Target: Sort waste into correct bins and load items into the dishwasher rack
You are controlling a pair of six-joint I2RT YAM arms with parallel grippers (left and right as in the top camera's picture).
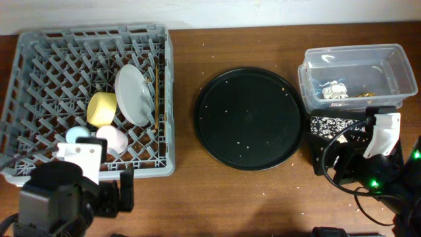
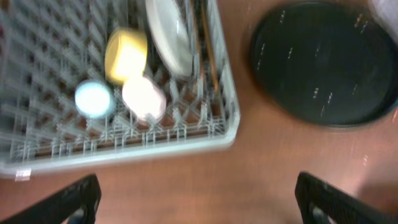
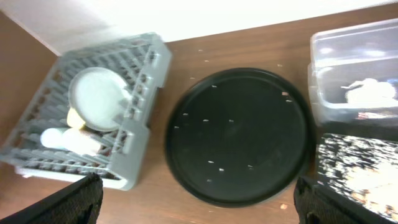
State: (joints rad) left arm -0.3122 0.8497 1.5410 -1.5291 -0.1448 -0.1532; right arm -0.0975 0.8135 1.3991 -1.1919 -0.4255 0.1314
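Brown wood-grain table [image 1: 191, 191], white wall [image 1: 263, 10] behind, left hand [image 2: 196, 193] apart, right hand [image 3: 198, 193] apart

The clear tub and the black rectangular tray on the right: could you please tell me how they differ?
The clear tub is see-through and deep; the black rectangular tray is opaque and shallow. The tub holds a white paper wad; the tray holds pale crumbs. The tub lies above the tray in the overhead view. Both are rectangular.
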